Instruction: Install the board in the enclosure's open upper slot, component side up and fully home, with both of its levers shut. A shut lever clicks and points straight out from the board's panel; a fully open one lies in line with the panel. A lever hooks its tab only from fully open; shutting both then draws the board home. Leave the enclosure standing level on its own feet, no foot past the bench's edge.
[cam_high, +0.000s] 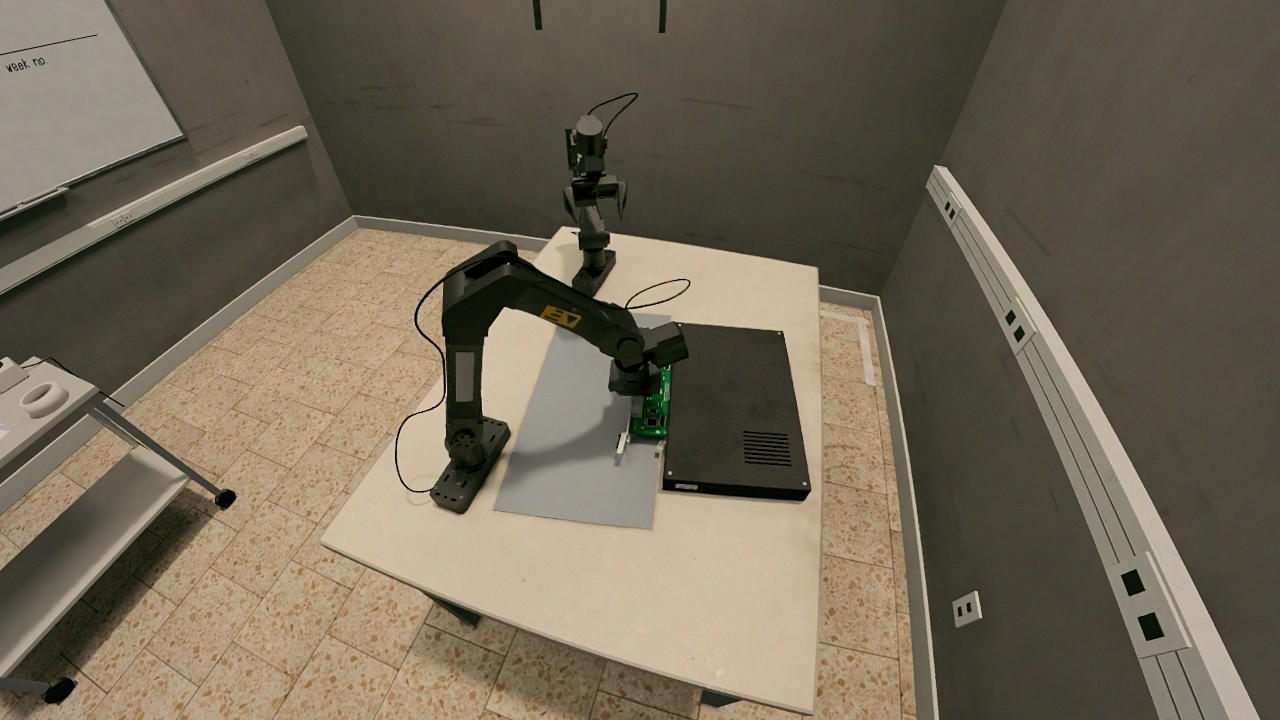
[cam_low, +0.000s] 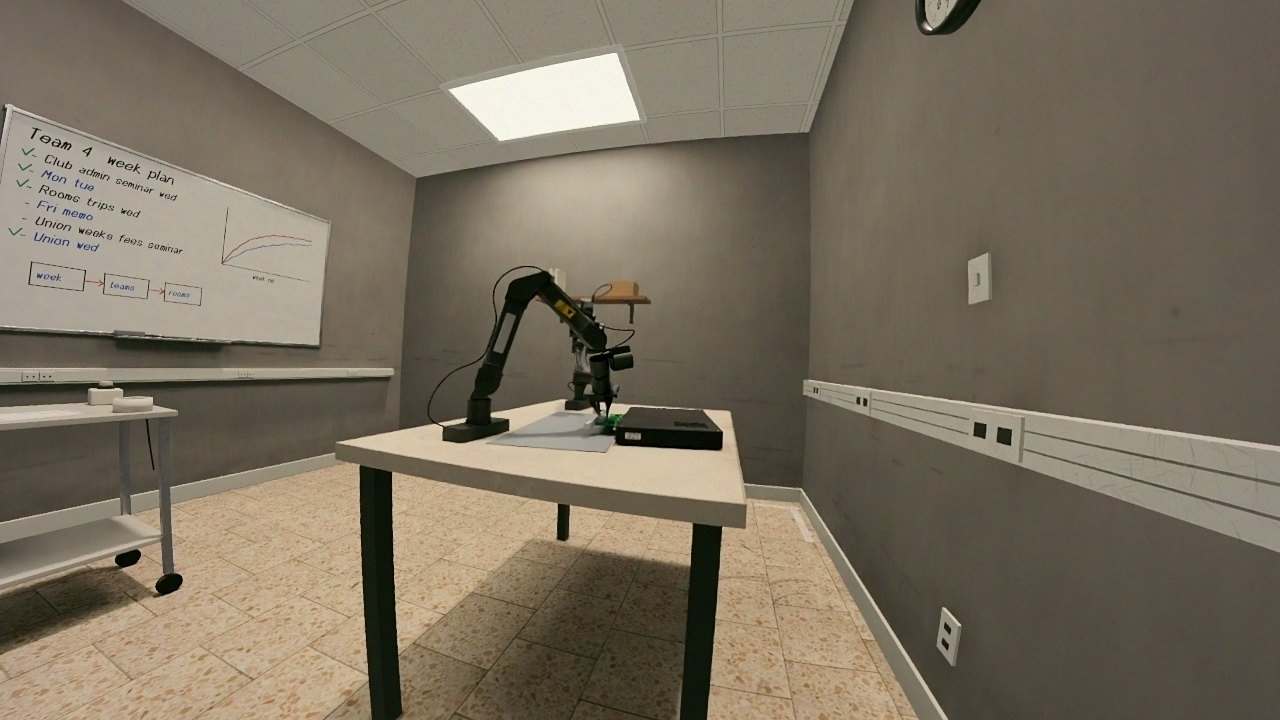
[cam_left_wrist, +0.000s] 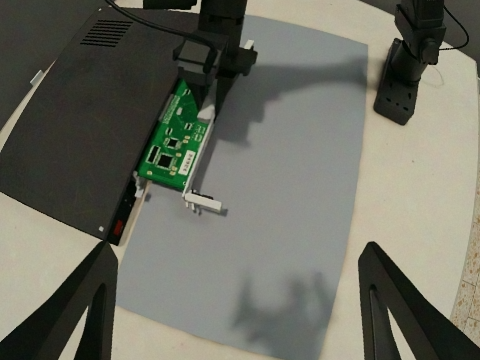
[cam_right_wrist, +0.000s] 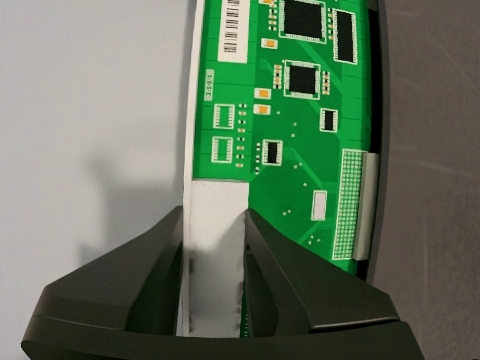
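Observation:
The green board (cam_high: 651, 416) (cam_left_wrist: 172, 142) (cam_right_wrist: 300, 130) lies component side up, its rear edge at or just inside the front opening of the black enclosure (cam_high: 725, 385) (cam_low: 668, 428) (cam_left_wrist: 75, 115). Its panel stands well out from the enclosure. The near lever (cam_high: 621, 443) (cam_left_wrist: 205, 201) lies roughly in line with the panel. The far lever (cam_left_wrist: 249, 45) is mostly hidden by my right arm. My right gripper (cam_left_wrist: 208, 112) (cam_right_wrist: 214, 220) is shut on the board's pale block behind the panel. My left gripper (cam_high: 595, 204) (cam_left_wrist: 237, 254) is open and empty, high and away from the board.
A grey mat (cam_high: 572, 465) (cam_left_wrist: 280, 185) lies beside the enclosure, partly under the board. A pale fitting (cam_high: 659, 447) (cam_left_wrist: 138, 185) sits at the enclosure's front, low beside the board. The enclosure's far side is near the bench's (cam_high: 733, 617) edge.

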